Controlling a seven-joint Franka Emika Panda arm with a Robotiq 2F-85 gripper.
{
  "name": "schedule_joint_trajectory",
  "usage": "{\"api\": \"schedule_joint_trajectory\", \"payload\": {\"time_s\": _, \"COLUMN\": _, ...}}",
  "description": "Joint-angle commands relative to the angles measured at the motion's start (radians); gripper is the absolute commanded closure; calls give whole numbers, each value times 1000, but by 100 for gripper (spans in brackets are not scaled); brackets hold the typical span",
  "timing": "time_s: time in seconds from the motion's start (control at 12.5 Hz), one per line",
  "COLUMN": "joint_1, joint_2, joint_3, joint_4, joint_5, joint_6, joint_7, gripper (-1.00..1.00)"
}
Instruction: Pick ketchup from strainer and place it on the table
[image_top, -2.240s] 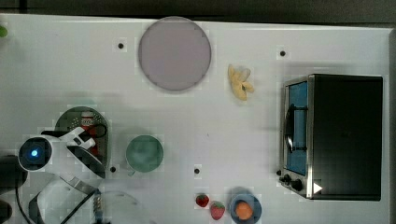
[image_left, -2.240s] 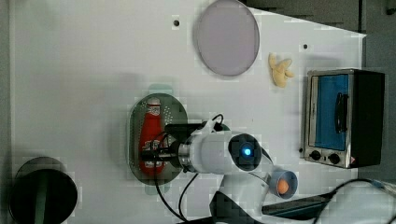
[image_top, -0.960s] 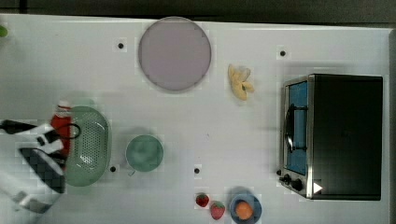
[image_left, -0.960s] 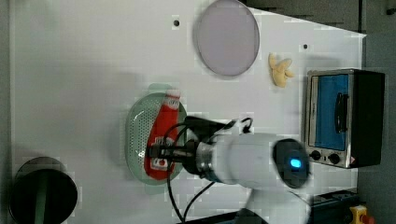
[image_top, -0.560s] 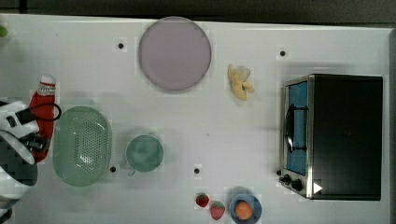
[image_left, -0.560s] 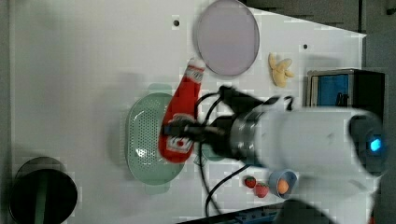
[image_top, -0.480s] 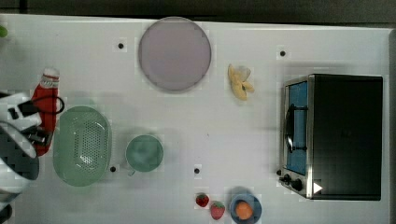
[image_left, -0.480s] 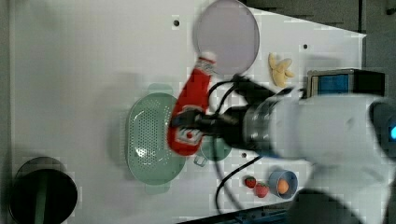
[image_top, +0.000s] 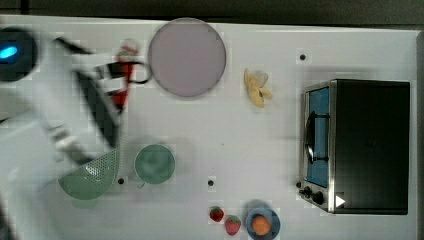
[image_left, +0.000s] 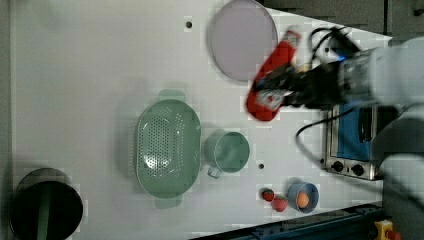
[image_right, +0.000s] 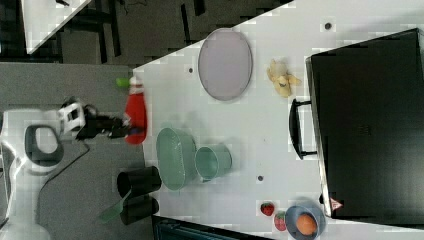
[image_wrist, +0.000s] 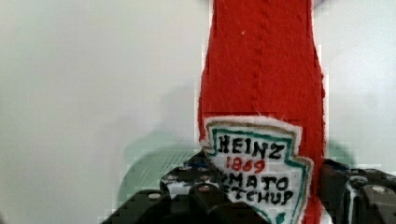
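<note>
Left view, left to right: dark round bin (image_left: 45, 205) in the lower left corner. The strainer (image_left: 167, 147) sits left of centre on the table (image_left: 90, 75), with nothing in it. Green cup (image_left: 227, 151) just to the strainer's right, near it but apart. Grey plate (image_left: 243, 40) at upper centre. The ketchup (image_left: 272, 75) hangs tilted in the air, cap toward the top of the frame, overlapping the plate's right edge in the picture, well clear of the strainer. The gripper (image_left: 280, 92) pinches the bottle's lower body at the label; the fingers are part-way spread, one on each side of the bottle. Arm (image_left: 380, 75) runs off the right edge. Toaster oven (image_left: 350, 140) at right, partly behind the arm. Two strawberries (image_left: 274, 199) and a blue bowl (image_left: 303, 197) at lower right.

Top view: arm blurred at upper left, bottle just left of the plate, strainer at lower left half covered by the arm. Banana (image_top: 257, 87) right of the plate.

Wrist view: the red body and Heinz label sit between the dark fingers (image_wrist: 336, 179), strainer pale green behind.
</note>
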Motion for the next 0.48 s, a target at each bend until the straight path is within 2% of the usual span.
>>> {"api": "schedule_joint_trajectory", "payload": {"time_s": 0.08, "joint_1": -83, "joint_2": -42, "joint_3": -88, "joint_4": 10, "joint_5": -33, "joint_6": -29, "joint_7": -147, "gripper": -18}}
{"api": "schedule_joint_trajectory", "payload": {"time_s": 0.48, "joint_1": -121, "joint_2": -53, "joint_3": -209, "joint_4": -60, "joint_5": -35, "joint_6": -16, "joint_7": -391, "gripper": -18}}
